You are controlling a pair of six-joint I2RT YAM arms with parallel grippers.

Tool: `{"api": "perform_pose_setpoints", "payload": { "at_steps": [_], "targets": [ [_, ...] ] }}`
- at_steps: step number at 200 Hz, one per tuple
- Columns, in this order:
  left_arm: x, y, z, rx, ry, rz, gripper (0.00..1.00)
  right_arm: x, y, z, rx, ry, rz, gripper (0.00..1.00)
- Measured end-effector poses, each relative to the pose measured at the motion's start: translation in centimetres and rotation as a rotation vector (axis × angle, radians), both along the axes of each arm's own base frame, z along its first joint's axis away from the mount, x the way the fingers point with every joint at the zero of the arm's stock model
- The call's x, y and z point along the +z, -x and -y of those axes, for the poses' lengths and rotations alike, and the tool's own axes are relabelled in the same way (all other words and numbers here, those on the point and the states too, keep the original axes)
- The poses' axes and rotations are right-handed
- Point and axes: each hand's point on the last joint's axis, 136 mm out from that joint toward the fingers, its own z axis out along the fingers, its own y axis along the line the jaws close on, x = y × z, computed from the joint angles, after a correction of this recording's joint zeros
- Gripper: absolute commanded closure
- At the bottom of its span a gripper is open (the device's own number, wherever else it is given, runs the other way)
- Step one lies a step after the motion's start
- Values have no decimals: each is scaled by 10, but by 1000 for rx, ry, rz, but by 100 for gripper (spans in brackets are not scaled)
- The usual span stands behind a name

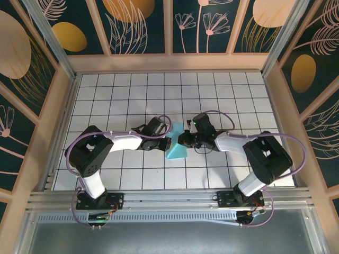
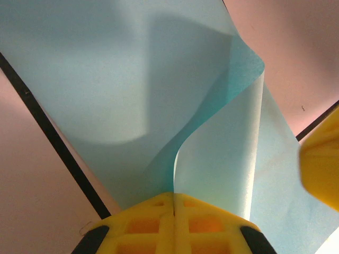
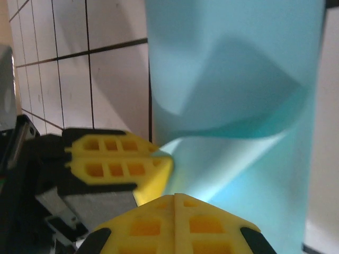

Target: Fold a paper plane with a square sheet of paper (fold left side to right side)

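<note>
**Only the left tool pinches a curled sheet at mid-frame**

The main risk is a crooked or soft fold. The square sheet of paper point(image 1: 179, 150) lies at the centre of the surface point(image 1: 127, 95) in the top view. One part of it is lifted into a loose S-shaped curl rather than a flat flap. If that flap is laid down with its edges unmatched, the crease would probably run skewed, and the plane would carry the error.

A second risk is tearing or slipping. The paper is thin and gripped only at its margin, so a pull from the left tool could rip it. A loosened pinch could let the flap spring back.

The tools are also crowded tip to tip, so a careless move could knock one against the other.

The left tool point(image 1: 167, 143) comes in from the left of the frame with its jaws closed on the raised edge. In its wrist view that edge runs straight into the seam between the yellow fingers point(image 2: 143, 227).

The right tool point(image 1: 184, 139) comes in from the right with its jaws also closed. The pale underside of the curl passes beyond their empty tips, just beside the left tool's tip.
</note>
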Motion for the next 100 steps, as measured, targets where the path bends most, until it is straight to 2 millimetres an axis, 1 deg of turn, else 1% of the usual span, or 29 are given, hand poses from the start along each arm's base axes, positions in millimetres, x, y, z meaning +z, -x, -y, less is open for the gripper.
{"api": "perform_pose_setpoints", "payload": {
  "at_steps": [30,72,100],
  "targets": [
    [0,0,0,0,0,0,100,-7,-3,-8,12,7,-9,100],
    [0,0,0,-1,0,-1,100,-19,1,-9,22,27,-36,100],
    [0,0,0,-1,1,1,100,-21,2,-10,23,38,-41,100]
  ]
}}
